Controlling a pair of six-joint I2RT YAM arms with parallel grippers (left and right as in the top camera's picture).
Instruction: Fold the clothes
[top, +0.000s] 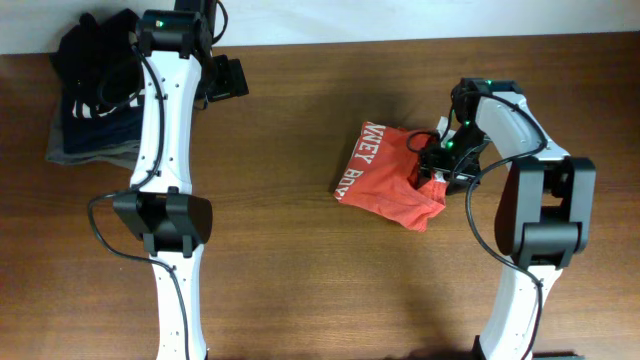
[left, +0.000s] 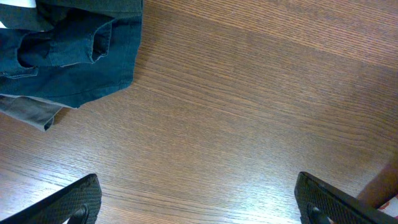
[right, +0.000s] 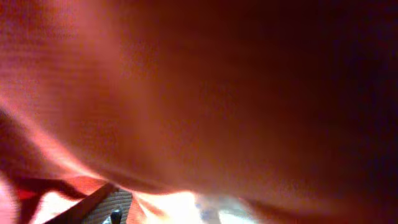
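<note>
T-shirt (top: 385, 178), orange-red, lies folded on the bench (top: 300, 280) right of centre, white lettering up; already a compact packet, so folding looks nearly done; right tool (top: 437, 168) is pressed into its right edge, probably to pinch a hem; red cloth blurs the whole wrist view, so I cannot tell whether the jaws have closed on fabric; left tool (left: 199, 199) hangs fully spread, holding nothing, over bare wood beside the dark folded pile (top: 85, 120), likely parked clear.

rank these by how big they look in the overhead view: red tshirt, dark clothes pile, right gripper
1 and 2, unranked: dark clothes pile and red tshirt look alike, and the left arm hides part of the pile
3. right gripper, clearly smallest
</note>
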